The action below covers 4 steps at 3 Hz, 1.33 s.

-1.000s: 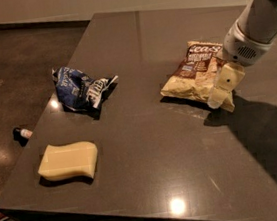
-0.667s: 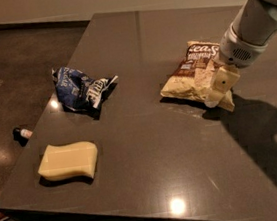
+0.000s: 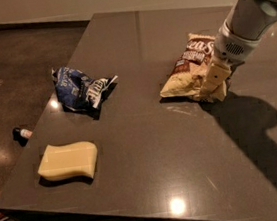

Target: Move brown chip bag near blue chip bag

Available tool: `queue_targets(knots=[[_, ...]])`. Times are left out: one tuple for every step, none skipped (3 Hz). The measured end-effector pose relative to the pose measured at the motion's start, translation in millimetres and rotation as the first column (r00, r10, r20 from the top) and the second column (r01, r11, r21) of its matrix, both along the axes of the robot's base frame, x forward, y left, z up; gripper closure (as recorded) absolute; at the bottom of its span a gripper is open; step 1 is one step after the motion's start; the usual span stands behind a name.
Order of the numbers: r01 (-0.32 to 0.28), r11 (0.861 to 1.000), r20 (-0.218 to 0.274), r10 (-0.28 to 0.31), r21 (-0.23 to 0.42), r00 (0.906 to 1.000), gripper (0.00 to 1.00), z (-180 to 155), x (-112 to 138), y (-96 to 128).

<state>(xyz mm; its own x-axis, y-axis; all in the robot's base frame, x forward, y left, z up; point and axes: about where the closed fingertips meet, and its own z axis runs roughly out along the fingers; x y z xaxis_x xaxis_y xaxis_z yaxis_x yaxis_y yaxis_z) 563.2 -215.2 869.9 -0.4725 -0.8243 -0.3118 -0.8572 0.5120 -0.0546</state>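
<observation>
The brown chip bag (image 3: pixel 186 69) lies on the dark table (image 3: pixel 148 146) at the right, dark brown top with white lettering and a pale tan lower part. My gripper (image 3: pixel 214 80) reaches down from the upper right and is at the bag's lower right edge, touching or overlapping it. The blue chip bag (image 3: pixel 81 87) lies crumpled at the table's left side, well apart from the brown bag.
A yellow sponge (image 3: pixel 68 161) lies near the table's front left corner. A small dark bottle (image 3: pixel 22 133) lies on the floor left of the table. My arm's shadow falls across the table's right part.
My gripper has edged slightly left and up along the brown bag's right edge. The brown bag has shifted slightly; the blue bag and sponge have stayed in place.
</observation>
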Motion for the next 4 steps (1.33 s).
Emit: queue_targets(knots=[[-0.004,0.999,0.015,0.003,0.037,0.9999,0.93,16,10,11],[-0.041,0.994,0.078,0.033,0.102,0.9964,1.0,49,36,34],[-0.07,0.988,0.122,0.053,0.138,0.9911,1.0,69,53,48],[-0.134,0.974,0.158,0.106,0.181,0.9817,1.0,84,74,79]])
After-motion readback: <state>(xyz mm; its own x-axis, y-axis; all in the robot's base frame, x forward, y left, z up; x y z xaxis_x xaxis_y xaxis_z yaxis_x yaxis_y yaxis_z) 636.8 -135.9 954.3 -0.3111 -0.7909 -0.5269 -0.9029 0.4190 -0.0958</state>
